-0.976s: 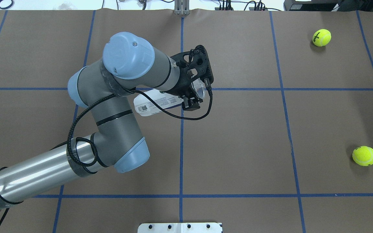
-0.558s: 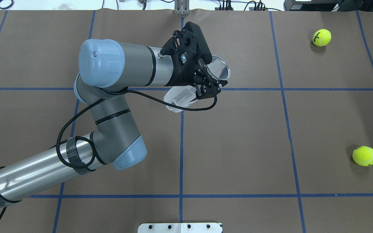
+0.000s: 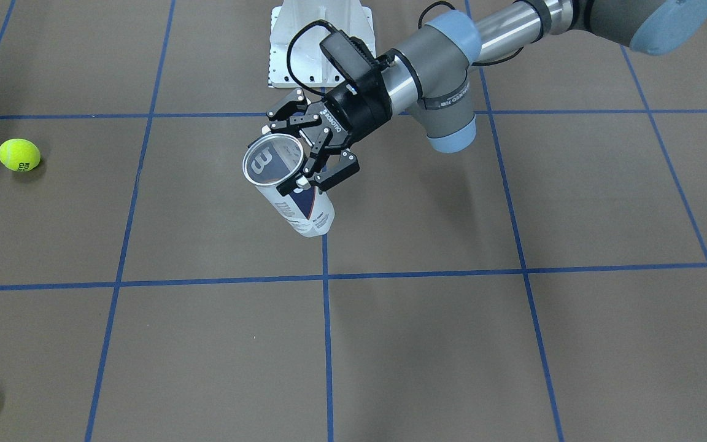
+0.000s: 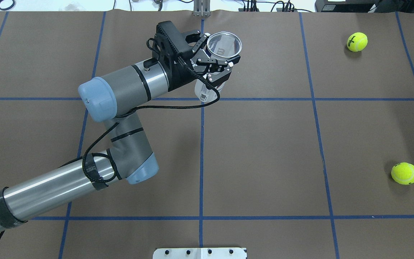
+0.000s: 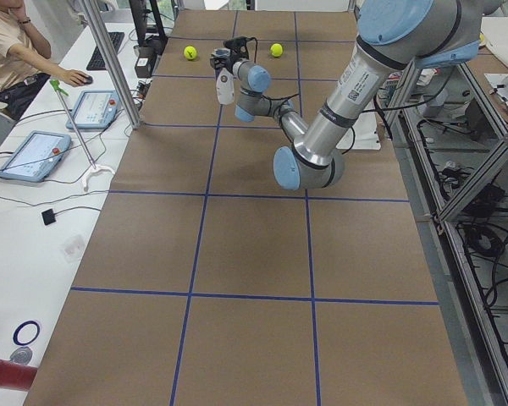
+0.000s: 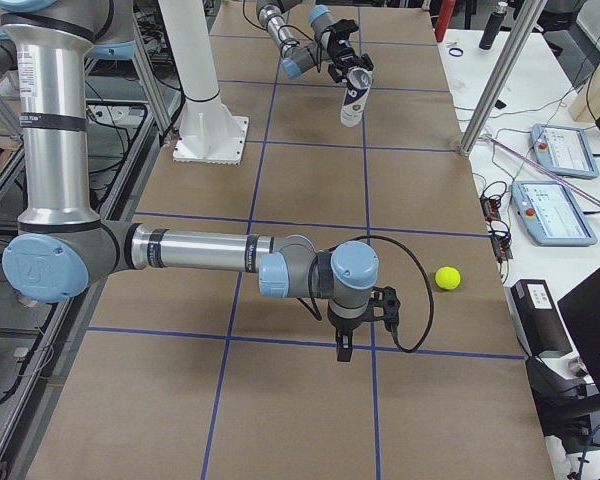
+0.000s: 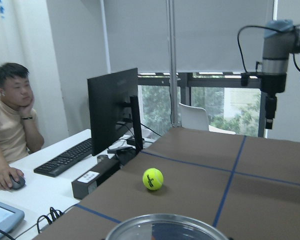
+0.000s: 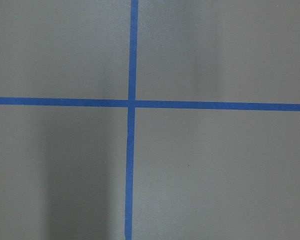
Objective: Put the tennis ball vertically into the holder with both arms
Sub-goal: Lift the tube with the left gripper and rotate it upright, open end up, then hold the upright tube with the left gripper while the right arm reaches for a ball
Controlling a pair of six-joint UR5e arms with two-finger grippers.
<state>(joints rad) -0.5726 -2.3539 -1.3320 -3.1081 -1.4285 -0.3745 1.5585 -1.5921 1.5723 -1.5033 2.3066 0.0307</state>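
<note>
Since the earlier overhead frames the left hand [image 4: 215, 55] has swung up to the top centre of the frame. It has turned the can [image 3: 298, 202] from lying almost flat to nearly upright, open mouth facing up. The left hand is pinching the can just under its rim, one finger on either side of the can. The white and navy label sits below the grip. In the front-facing view the can sits just left of the middle blue tape line [image 3: 326, 319], in the upper half of the frame. Its base is clear of the brown desk [image 4: 264, 144].

Two yellow balls lie well apart from the can. In the overhead view one ball [image 4: 357, 41] is at the upper right and the other ball [image 4: 404, 173] is at the lower right. The left wrist view shows the can's rim at the bottom edge and one ball beyond it.

The right hand [image 6: 344, 345] hangs fingers-down over a tape crossing in the lower middle of the right side view. Whether it is spread or pressed together cannot be told.
</note>
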